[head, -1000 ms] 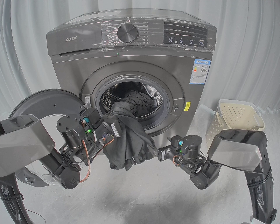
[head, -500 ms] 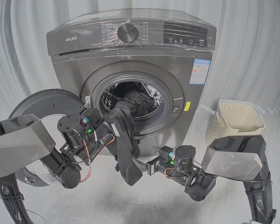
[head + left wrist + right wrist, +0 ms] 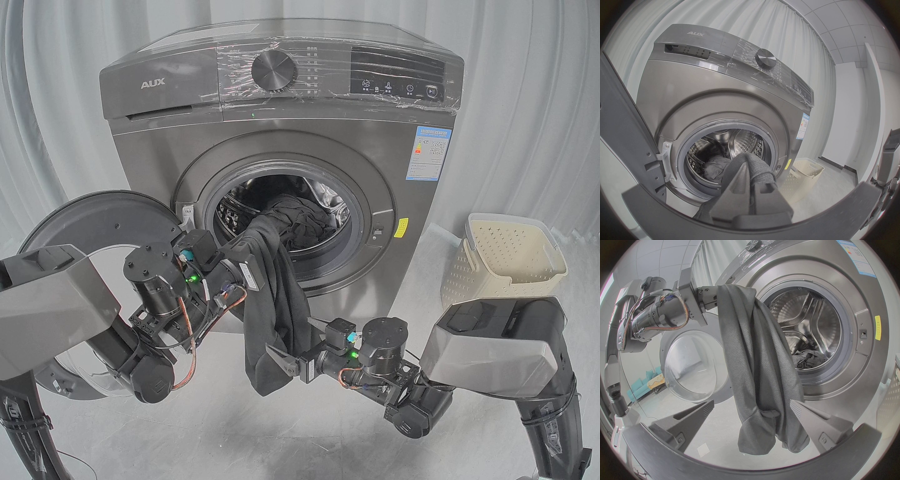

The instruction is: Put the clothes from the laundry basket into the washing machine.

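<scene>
Dark garment hangs from the left gripper before the washing machine mouth, head view. Left wrist view: jaws clamped on its cloth. Right wrist view: right gripper spread around the tail; best to pinch low, then feed inward.

The head camera looks forward and down from above both arms onto the front of the washing machine, at middle range. The left wrist camera sits just behind the left claw and looks up past it into the drum opening, which is near. The right wrist camera sits low behind the right claw, facing the dark garment hanging just ahead of that claw, with the drum beyond. All three views share the drum opening and the garment.
</scene>
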Controlling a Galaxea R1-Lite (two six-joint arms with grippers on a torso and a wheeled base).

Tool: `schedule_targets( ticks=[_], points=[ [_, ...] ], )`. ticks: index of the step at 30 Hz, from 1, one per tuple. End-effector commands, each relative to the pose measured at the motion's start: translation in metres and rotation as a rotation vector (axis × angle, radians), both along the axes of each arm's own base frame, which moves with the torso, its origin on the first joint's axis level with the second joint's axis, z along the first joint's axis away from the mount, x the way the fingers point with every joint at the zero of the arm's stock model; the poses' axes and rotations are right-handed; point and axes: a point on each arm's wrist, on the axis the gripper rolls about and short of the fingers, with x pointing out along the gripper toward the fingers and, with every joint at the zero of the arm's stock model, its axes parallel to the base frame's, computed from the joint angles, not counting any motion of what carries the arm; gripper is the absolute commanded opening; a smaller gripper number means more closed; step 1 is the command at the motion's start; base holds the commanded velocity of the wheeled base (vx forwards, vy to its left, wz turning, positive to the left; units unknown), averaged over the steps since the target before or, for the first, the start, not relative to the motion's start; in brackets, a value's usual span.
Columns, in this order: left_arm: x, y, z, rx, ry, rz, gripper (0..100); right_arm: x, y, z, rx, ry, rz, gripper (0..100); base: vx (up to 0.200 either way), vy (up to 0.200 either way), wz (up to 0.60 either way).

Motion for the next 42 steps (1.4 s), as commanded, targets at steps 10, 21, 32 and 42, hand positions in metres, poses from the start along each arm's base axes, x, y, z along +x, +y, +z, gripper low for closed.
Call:
schedule_targets(
  ticks=[10,21,32,42],
  points=[
    [0.002,-0.002,0.011,-0.032,-0.034,0.008,0,0.014,0.014,-0.025,0.001,0.011,-0.004,100,0.0,0.0,0.0],
    [0.0,-0.006,0.018,-0.08,-0.038,-0.014,0,0.03,0.023,-0.045,0.004,0.016,-0.016,100,0.0,0.0,0.0],
    [-0.003,-0.005,0.017,-0.097,-0.019,-0.023,0,0.035,0.023,-0.04,0.035,-0.017,-0.039,0,0.0,0.0,0.0],
    [0.009,0.009,-0.005,-0.055,0.036,0.02,100,-0.007,-0.006,-0.002,0.051,0.032,-0.02,0,0.0,0.0,0.0]
  ],
)
